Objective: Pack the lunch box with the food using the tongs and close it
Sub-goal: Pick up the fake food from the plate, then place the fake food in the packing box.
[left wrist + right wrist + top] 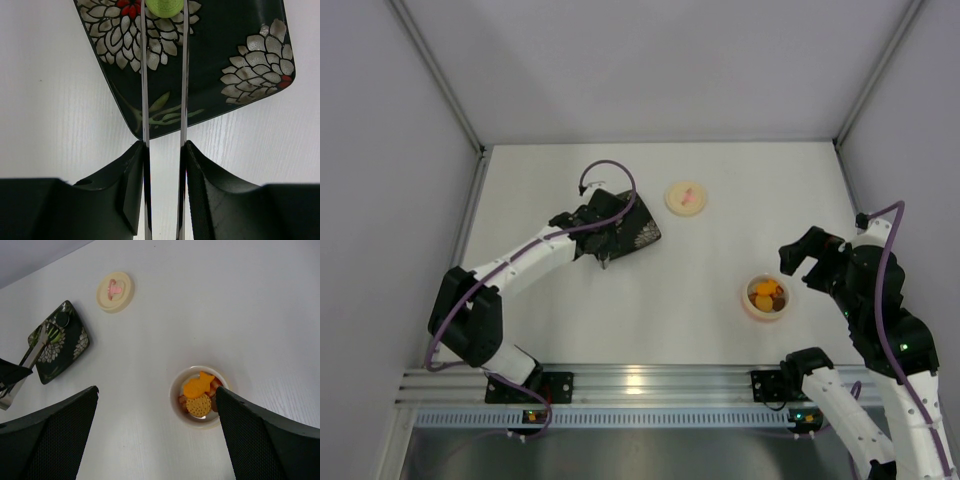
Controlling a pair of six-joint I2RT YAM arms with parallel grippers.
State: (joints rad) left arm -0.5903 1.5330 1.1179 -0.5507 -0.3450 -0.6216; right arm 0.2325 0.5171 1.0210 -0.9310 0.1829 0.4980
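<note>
My left gripper [164, 150] is shut on the tongs [143, 100], one finger pressing on the outside of each arm. The two silvery arms reach out over the dark flowered plate [225, 45], and a green food piece [163, 6] sits between their tips at the frame's top edge. The lunch box [176, 390] stands open at the right and holds an orange fish-shaped piece [196, 386], a round cookie [198, 404] and other bits. Its cream lid [115, 291] lies apart on the table. My right gripper [156, 389] hangs open above the lunch box, holding nothing.
From above, the plate [638, 232] lies left of centre with my left gripper [598, 235] over it. The lid [686, 197] is just to its right, and the lunch box [748, 300] is nearer the right arm. Grey walls close in the table on three sides.
</note>
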